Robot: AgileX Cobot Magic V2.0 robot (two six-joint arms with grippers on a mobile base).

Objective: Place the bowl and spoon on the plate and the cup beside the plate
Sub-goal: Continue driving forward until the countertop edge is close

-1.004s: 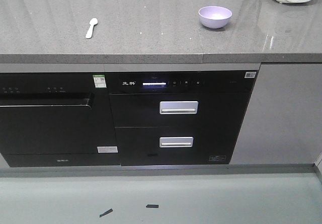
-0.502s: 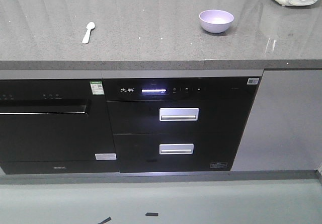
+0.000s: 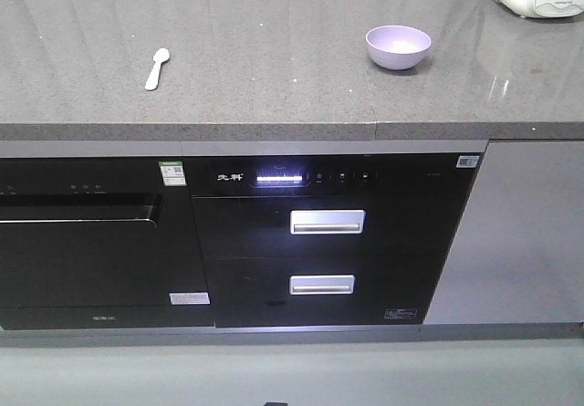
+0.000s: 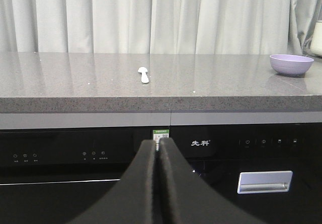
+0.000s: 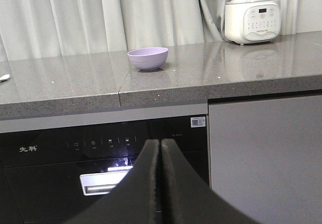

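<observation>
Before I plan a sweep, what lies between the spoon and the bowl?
Only bare grey counter separates spoon and bowl, per the front view.

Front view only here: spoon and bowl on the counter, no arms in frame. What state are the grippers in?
Observer: The left gripper is shut and empty, below the level of the counter, facing the cabinet front.
Operator: Right one?
Observer: The right gripper is shut and empty too, also low, with the bowl up ahead on the counter.
Operator: Plate or cup in a wrist view?
Observer: Neither. The right wrist view adds only a white appliance with a clear jug, standing on the counter to the right of the bowl.
</observation>
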